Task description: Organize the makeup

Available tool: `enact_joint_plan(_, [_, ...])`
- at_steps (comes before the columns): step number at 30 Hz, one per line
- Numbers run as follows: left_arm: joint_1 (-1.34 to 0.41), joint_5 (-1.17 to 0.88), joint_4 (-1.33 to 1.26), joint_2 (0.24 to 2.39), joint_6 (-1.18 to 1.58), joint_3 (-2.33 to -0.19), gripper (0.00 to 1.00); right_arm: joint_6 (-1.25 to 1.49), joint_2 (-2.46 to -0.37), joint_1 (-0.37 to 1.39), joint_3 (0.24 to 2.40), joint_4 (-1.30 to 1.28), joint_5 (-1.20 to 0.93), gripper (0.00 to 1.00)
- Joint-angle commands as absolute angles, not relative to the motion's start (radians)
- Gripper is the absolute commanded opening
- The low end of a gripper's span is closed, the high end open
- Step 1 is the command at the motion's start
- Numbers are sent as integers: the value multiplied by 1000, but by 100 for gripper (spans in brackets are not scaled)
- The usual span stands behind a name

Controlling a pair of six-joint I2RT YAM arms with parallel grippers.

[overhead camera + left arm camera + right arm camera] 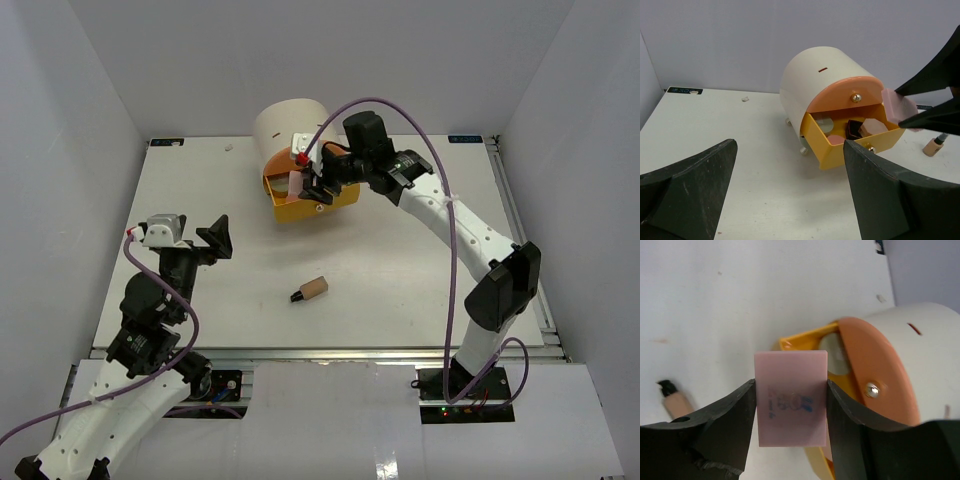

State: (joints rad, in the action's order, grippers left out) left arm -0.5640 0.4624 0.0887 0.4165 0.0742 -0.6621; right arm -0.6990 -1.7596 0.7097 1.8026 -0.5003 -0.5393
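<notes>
White table [250, 280], pale walls [60, 150] enclosing it (tan bottle [311, 290] lying mid-surface).

Drawer [860, 150] mouth is tight: right claw [312, 186] gripping pink compact [297, 183] hangs just at its rim, and stowed compacts [872, 127] crowd the inside. Mid counter [400, 290] is free room excl. one bottle [311, 290] lying near centre. Left claw [205, 240], fingers [690, 190] spread, sits well apart at left, w/ bare counter btwn it and the cylinder [285, 125].
</notes>
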Motion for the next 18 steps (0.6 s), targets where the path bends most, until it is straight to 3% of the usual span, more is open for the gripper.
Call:
enact_joint_plan(1, [-560,441,81,437,63,-660,98,-860,-1800,669,1885,-535,-401,14])
enact_joint_plan(7, [-560,439,83,442,60,-658,98,-945,-1883,649,1965,-531,-304,21])
enact_joint_plan(11, [-560,432,81,446,60,-658,98,-957,-1924,630,1973,-518,-281,39])
enact_joint_plan(15, [-560,428,83,449,58,-660,98,-954,-1948,617,1957,-504,-277,47])
enact_joint_plan(18, [-560,425,84,448,60,-660,98,-955,-1957,612,1941,-489,-264,69])
